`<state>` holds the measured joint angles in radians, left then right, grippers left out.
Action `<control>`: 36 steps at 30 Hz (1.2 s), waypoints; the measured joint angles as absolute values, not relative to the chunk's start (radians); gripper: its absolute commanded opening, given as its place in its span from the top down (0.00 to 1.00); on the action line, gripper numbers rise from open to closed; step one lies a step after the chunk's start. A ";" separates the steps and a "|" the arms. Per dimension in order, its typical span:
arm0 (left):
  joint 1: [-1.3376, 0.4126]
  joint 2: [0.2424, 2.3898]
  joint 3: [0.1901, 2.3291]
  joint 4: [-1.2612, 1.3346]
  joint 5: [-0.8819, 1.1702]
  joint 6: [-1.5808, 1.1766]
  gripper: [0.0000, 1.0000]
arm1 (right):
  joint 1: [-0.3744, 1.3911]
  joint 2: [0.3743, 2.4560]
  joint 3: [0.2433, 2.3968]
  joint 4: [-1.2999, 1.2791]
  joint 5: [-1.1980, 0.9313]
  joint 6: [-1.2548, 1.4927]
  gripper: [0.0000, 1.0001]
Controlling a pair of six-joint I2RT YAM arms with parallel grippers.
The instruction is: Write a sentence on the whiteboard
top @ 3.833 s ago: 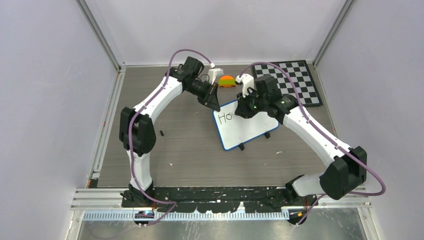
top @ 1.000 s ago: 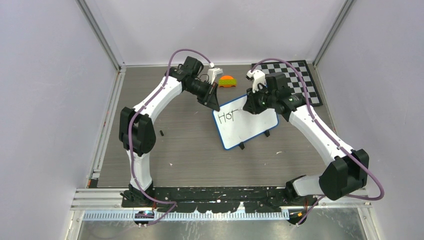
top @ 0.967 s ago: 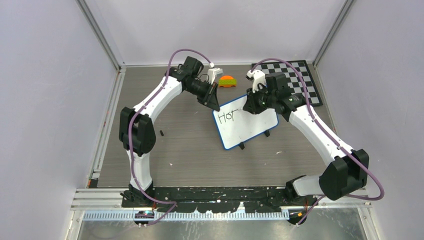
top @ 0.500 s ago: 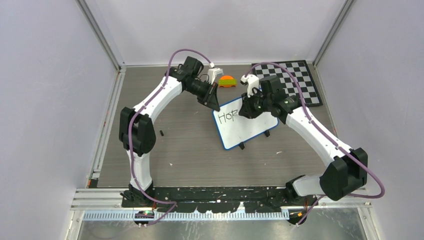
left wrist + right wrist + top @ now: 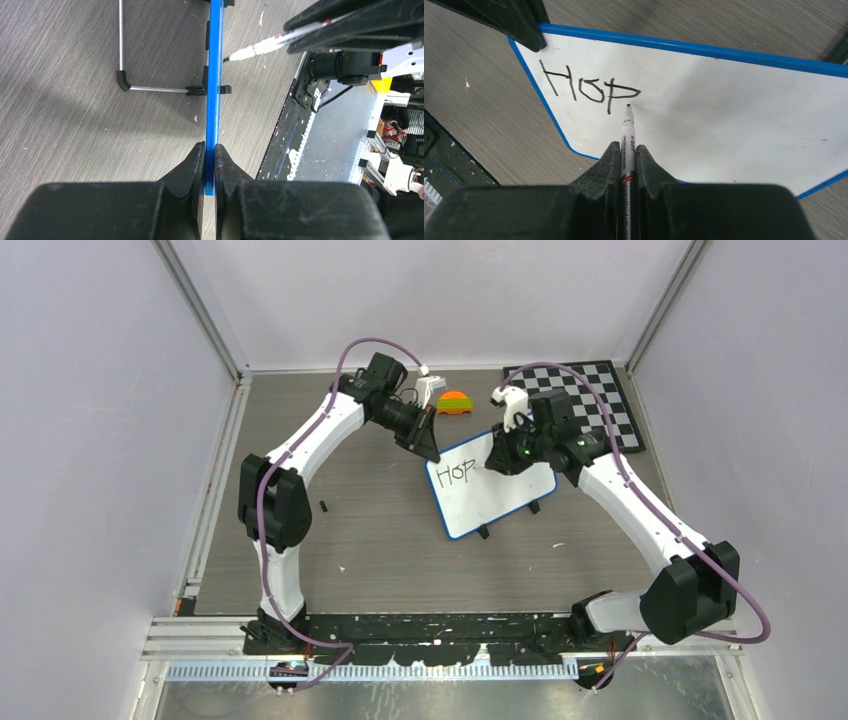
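Note:
The whiteboard [image 5: 495, 498], white with a blue rim and black feet, stands mid-table with "Hop" written in black at its top left [image 5: 589, 89]. My left gripper [image 5: 432, 453] is shut on the board's blue rim at the far left corner; the rim shows edge-on between the jaws in the left wrist view [image 5: 214, 100]. My right gripper [image 5: 498, 462] is shut on a white marker [image 5: 627, 140], whose black tip sits just right of the "p", at or just above the white surface. The marker also shows in the left wrist view [image 5: 270, 45].
A black-and-white checkered board [image 5: 590, 400] lies at the back right. An orange-and-green toy [image 5: 455, 402] sits behind the whiteboard. A small black piece [image 5: 324, 505] lies left of centre. The board's metal stand leg [image 5: 122, 50] rests on the table.
The third letter was a "t" a second ago and now reads as "p". My right gripper moved slightly left, then back to just right of the "p". The left arm has not moved.

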<state>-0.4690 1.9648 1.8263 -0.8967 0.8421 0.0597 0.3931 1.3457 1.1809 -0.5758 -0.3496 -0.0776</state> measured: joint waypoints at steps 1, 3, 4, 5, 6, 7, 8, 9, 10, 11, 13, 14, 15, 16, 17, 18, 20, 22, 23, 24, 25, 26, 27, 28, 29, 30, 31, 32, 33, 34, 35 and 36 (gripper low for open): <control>-0.469 1.965 1.826 -0.897 0.842 0.060 1.00 | 0.382 1.339 1.180 -0.578 -0.351 -0.078 1.00; -0.469 1.965 1.826 -0.897 0.843 0.060 1.00 | 0.367 1.326 1.180 -0.582 -0.353 -0.078 1.00; -0.469 1.965 1.826 -0.897 0.844 0.060 1.00 | 0.361 1.321 1.180 -0.582 -0.353 -0.078 1.00; -0.469 1.965 1.826 -0.897 0.846 0.060 1.00 | 0.358 1.319 1.180 -0.583 -0.353 -0.078 1.00; -0.469 1.965 1.826 -0.897 0.846 0.060 1.00 | 0.359 1.318 1.180 -0.583 -0.355 -0.079 1.00; -0.469 1.965 1.826 -0.897 0.846 0.060 1.00 | 0.359 1.319 1.180 -0.583 -0.355 -0.079 1.00; -0.469 1.965 1.826 -0.897 0.846 0.060 1.00 | 0.359 1.321 1.180 -0.584 -0.357 -0.079 1.00; -0.469 1.965 1.826 -0.897 0.846 0.060 1.00 | 0.359 1.323 1.180 -0.584 -0.359 -0.079 1.00; -0.469 1.965 1.827 -0.897 0.846 0.060 1.00 | 0.359 1.325 1.180 -0.584 -0.361 -0.079 1.00; -0.469 1.965 1.827 -0.897 0.846 0.060 1.00 | 0.359 1.327 1.180 -0.584 -0.362 -0.078 1.00; -0.469 1.965 1.827 -0.897 0.847 0.060 1.00 | 0.359 1.333 1.180 -0.583 -0.366 -0.077 1.00; -0.469 1.965 1.827 -0.898 0.847 0.060 1.00 | 0.359 1.336 1.180 -0.582 -0.366 -0.076 1.00; -0.469 1.965 1.827 -0.898 0.847 0.060 1.00 | 0.359 1.341 1.180 -0.582 -0.368 -0.076 1.00; -0.469 1.965 1.827 -0.898 0.847 0.060 1.00 | 0.359 1.345 1.180 -0.581 -0.368 -0.076 1.00; -0.469 1.965 1.827 -0.898 0.847 0.060 1.00 | 0.359 1.347 1.180 -0.580 -0.367 -0.077 1.00; -0.469 1.965 1.827 -0.898 0.847 0.060 1.00 | 0.359 1.349 1.180 -0.580 -0.366 -0.078 1.00; -0.469 1.965 1.827 -0.898 0.847 0.060 1.00 | 0.359 1.351 1.180 -0.580 -0.360 -0.081 1.00; -0.469 1.965 1.827 -0.898 0.847 0.060 1.00 | 0.355 1.351 1.180 -0.580 -0.356 -0.086 1.00; -0.469 1.965 1.827 -0.898 0.847 0.060 1.00 | 0.351 1.351 1.180 -0.580 -0.354 -0.089 1.00; -0.469 1.965 1.827 -0.898 0.847 0.060 1.00 | 0.346 1.351 1.180 -0.580 -0.353 -0.093 1.00; -0.469 1.965 1.827 -0.898 0.847 0.060 1.00 | 0.340 1.351 1.180 -0.580 -0.353 -0.096 1.00; -0.469 1.965 1.827 -0.898 0.847 0.060 1.00 | 0.333 1.351 1.182 -0.582 -0.352 -0.099 1.00; -0.469 1.965 1.827 -0.898 0.847 0.060 1.00 | 0.327 1.353 1.187 -0.585 -0.352 -0.101 1.00; -0.469 1.965 1.827 -0.898 0.846 0.060 1.00 | 0.323 1.355 1.192 -0.585 -0.352 -0.103 1.00; -0.469 1.965 1.827 -0.898 0.846 0.060 1.00 | 0.321 1.358 1.198 -0.587 -0.352 -0.104 1.00; -0.469 1.965 1.827 -0.898 0.846 0.060 1.00 | 0.318 1.362 1.205 -0.589 -0.352 -0.104 1.00; -0.469 1.965 1.827 -0.898 0.846 0.060 1.00 | 0.318 1.365 1.212 -0.591 -0.353 -0.104 1.00; -0.469 1.965 1.827 -0.898 0.846 0.060 1.00 | 0.317 1.369 1.218 -0.593 -0.353 -0.104 1.00; -0.469 1.965 1.827 -0.898 0.846 0.060 1.00 | 0.317 1.372 1.223 -0.594 -0.354 -0.104 1.00; -0.469 1.965 1.827 -0.898 0.846 0.060 1.00 | 0.317 1.375 1.228 -0.597 -0.355 -0.104 1.00; -0.469 1.965 1.827 -0.898 0.845 0.060 1.00 | 0.317 1.380 1.231 -0.599 -0.356 -0.104 1.00; -0.469 1.965 1.827 -0.898 0.845 0.060 1.00 | 0.317 1.382 1.234 -0.600 -0.358 -0.104 1.00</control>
<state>-0.4690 1.9652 1.8267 -0.8982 0.8452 0.0601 0.3172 1.3819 1.2339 -0.5999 -0.3580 -0.1036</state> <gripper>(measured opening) 0.096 0.173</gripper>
